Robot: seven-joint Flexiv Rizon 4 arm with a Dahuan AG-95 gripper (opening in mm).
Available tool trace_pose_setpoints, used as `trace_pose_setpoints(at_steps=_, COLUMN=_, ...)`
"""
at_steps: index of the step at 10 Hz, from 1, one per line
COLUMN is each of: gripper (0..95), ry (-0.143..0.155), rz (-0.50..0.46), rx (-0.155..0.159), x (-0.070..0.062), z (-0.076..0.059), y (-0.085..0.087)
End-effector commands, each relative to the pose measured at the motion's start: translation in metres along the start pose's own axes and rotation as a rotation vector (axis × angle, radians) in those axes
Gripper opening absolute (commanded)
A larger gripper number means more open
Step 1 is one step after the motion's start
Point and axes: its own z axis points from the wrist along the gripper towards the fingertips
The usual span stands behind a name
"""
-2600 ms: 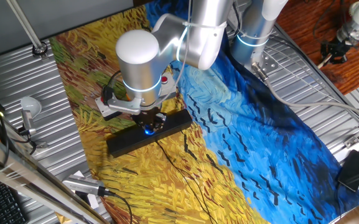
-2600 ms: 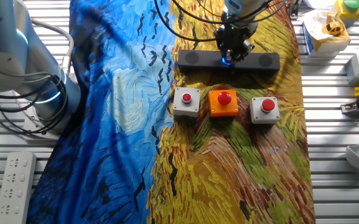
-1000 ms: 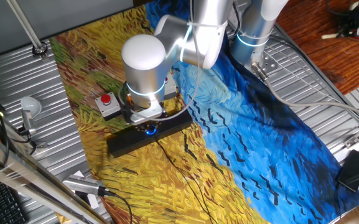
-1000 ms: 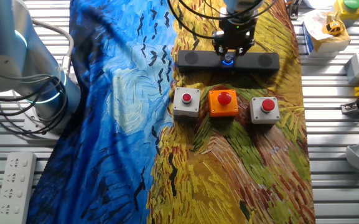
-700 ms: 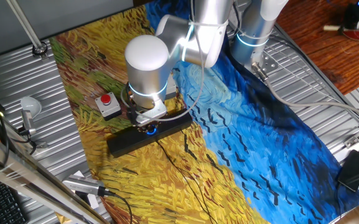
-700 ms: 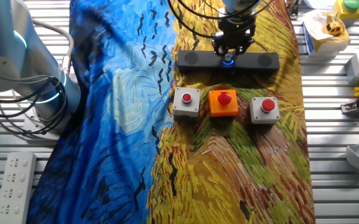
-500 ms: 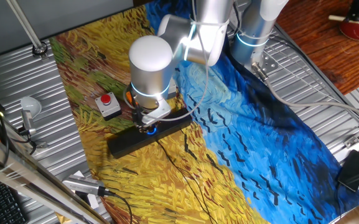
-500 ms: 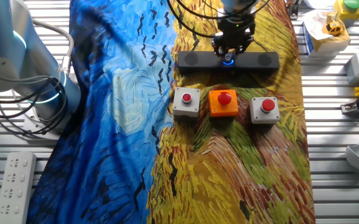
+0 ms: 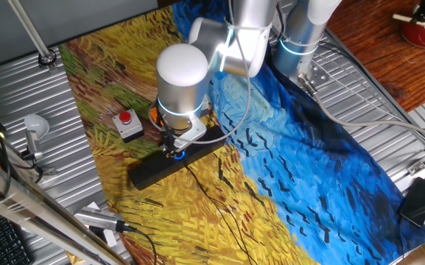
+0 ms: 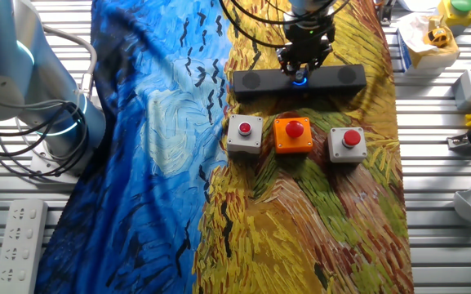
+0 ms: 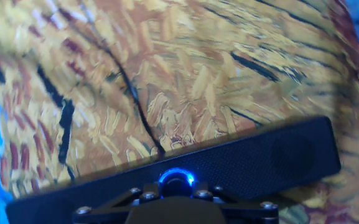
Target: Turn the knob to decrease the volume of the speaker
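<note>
The speaker [image 9: 147, 171] is a long black bar lying on the yellow part of the painted cloth; it also shows in the other fixed view [image 10: 255, 80] and in the hand view [image 11: 260, 158]. The knob [image 11: 177, 179] with its blue glowing ring sits at the bar's middle; its glow also shows in the fixed views [image 9: 175, 153] [image 10: 300, 79]. My gripper [image 11: 177, 188] points straight down, shut on the knob with a finger on each side. The hand [image 9: 174, 147] [image 10: 302, 67] hides most of the knob in the fixed views.
A grey box with a red button [image 10: 245, 132], an orange box with a red button [image 10: 293, 134] and a second grey box [image 10: 348, 140] stand in a row before the speaker. The speaker's thin cable [image 9: 211, 193] trails over the cloth. The arm's base [image 10: 23, 90] stands at the left.
The hand has turned about its axis while shut on the knob, and the wrist has shifted slightly. The speaker bar has swung a little with it.
</note>
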Motion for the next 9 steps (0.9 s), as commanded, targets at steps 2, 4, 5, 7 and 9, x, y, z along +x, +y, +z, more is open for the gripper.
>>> trace_pose_setpoints(at_steps=2, gripper=0.0, ry=-0.001, rz=0.019, rx=0.001, x=0.0004, z=0.0003, y=0.0002)
trace_pose_setpoints(at_steps=4, gripper=19.0, ry=-0.002, rz=0.034, rx=0.001, x=0.0004, z=0.0003, y=0.0002)
trace_pose_setpoints(at_steps=5, gripper=19.0, ry=-0.002, rz=0.041, rx=0.002, x=0.0004, z=0.0003, y=0.0002)
trace_pose_setpoints(at_steps=7, gripper=38.0, ry=-0.003, rz=0.05, rx=0.001, x=0.0004, z=0.0003, y=0.0002)
trace_pose_setpoints(at_steps=9, gripper=38.0, ry=-0.006, rz=0.056, rx=0.002, x=0.0005, z=0.0006, y=0.0001)
